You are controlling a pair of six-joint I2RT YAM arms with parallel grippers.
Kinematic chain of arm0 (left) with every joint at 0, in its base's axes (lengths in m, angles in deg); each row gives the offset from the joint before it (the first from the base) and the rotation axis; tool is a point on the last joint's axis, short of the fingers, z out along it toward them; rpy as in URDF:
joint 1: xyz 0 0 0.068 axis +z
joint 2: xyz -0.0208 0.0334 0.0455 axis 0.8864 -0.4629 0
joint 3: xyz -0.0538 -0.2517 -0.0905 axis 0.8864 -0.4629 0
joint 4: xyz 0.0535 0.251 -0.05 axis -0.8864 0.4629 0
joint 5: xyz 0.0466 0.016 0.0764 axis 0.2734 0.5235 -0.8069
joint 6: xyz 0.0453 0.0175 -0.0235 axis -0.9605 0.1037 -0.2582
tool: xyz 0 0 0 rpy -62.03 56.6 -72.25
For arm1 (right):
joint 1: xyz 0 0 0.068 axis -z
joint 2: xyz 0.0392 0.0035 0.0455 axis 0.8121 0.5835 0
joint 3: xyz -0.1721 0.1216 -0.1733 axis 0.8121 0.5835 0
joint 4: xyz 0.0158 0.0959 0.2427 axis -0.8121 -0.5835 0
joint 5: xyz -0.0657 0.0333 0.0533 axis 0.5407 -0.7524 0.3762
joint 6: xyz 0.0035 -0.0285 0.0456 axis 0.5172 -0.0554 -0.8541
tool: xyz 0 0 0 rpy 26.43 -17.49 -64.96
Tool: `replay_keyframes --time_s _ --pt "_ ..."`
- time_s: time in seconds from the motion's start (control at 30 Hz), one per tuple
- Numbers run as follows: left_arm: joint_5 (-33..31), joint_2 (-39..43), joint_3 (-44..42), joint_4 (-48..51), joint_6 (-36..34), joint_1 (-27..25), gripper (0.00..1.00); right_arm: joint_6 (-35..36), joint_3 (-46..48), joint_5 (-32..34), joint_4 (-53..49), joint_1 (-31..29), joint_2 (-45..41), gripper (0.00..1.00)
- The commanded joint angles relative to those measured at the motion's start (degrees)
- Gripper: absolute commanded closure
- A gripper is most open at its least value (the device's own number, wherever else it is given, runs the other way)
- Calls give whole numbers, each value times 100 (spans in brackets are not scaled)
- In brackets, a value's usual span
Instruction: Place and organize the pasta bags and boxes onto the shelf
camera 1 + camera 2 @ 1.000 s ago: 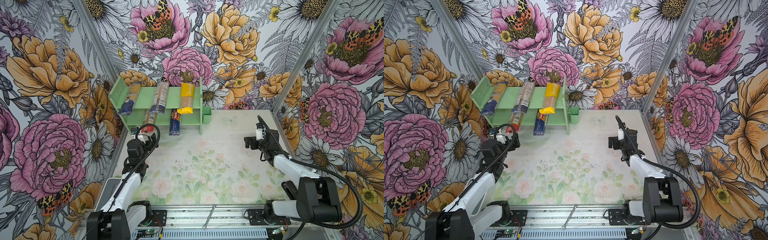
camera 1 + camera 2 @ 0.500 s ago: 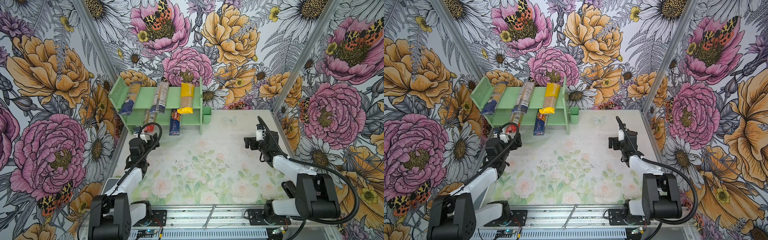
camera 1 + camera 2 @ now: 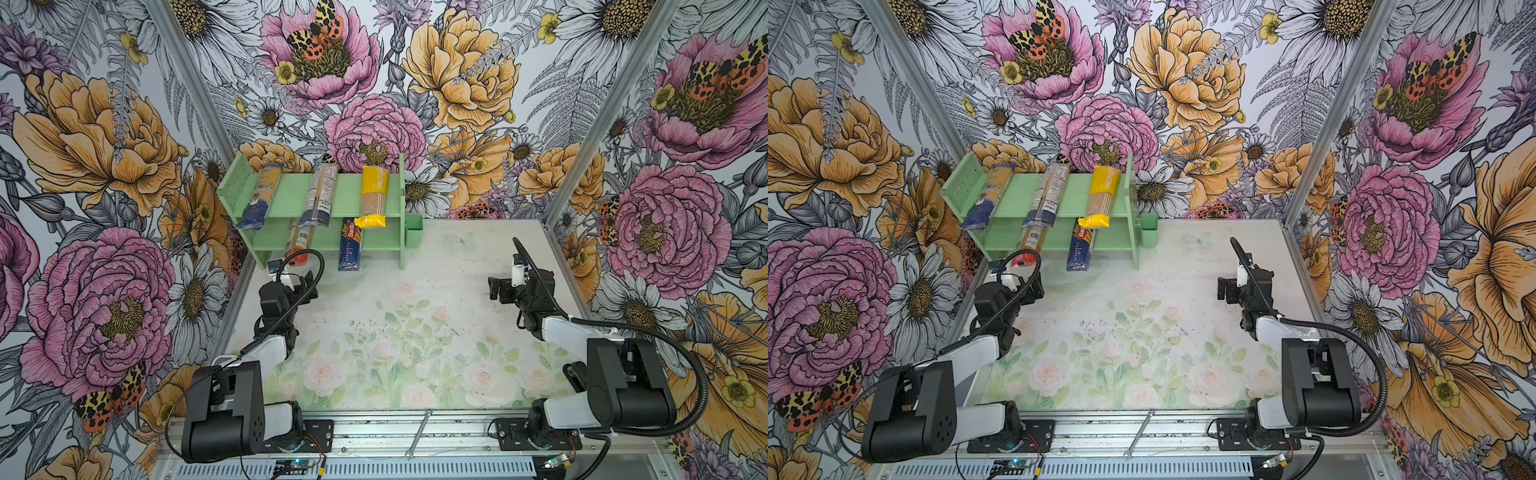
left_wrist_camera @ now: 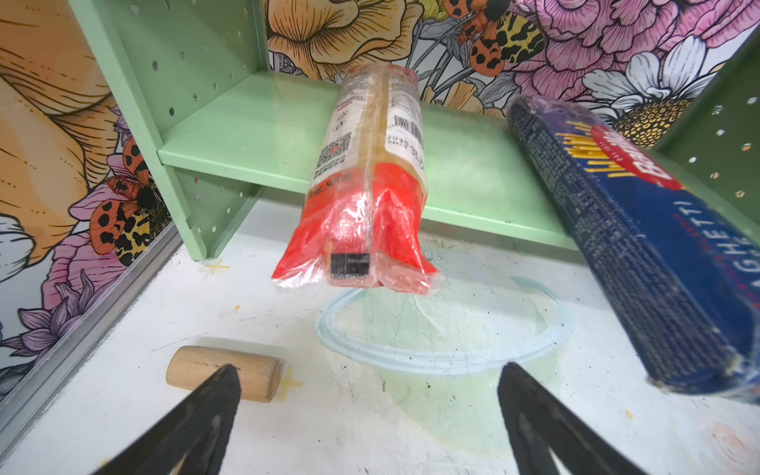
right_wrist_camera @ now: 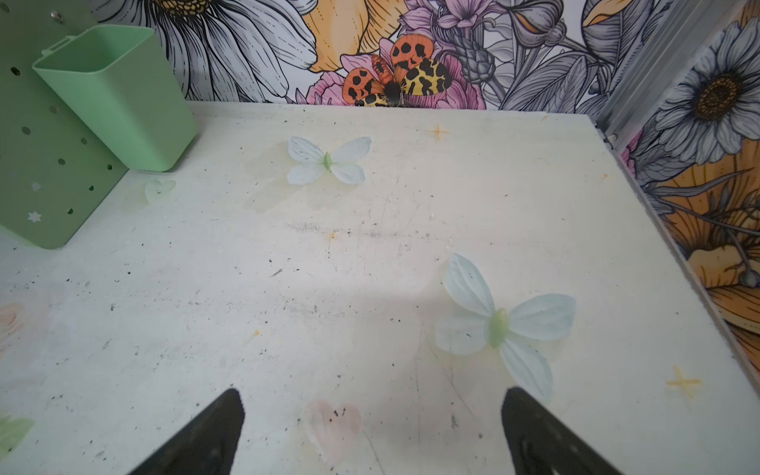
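Hovering low over the table (image 4: 370,432), the left gripper (image 4: 368,380) has its fingers spread wide and holds nothing. Straight ahead of it the red-ended bag (image 4: 370,193) lies on the lower board of the shelf (image 4: 255,135), with its red end sticking out past the front edge. Ahead and to its right the blue box (image 4: 641,255) juts out farther, at a slant. A short wooden peg (image 4: 259,372) lies on the table by its wall-side fingertip; I cannot tell whether they touch. The metal wall rail (image 4: 82,312) closes that side.

On the top board lie a blue-ended bag (image 3: 258,199), a second blue-ended bag (image 3: 318,195) and a yellow bag (image 3: 373,195), their ends overhanging. The right gripper (image 5: 372,405), also spread and empty, faces bare table, with the green cup (image 5: 119,98) ahead to its left.
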Motion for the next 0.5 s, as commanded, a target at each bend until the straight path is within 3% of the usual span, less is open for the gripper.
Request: replay_keyframes --time_s 0.0,0.2,0.47 --pt "247 -267 -82 -786 -22 53 1 21 98 90 773 32 88 0" --pt "253 -718 -104 -1346 -55 63 1 11 279 -31 1652 44 440 1" --pt "387 -881 -139 -1581 -122 40 1 -8 448 35 1854 44 387 1"
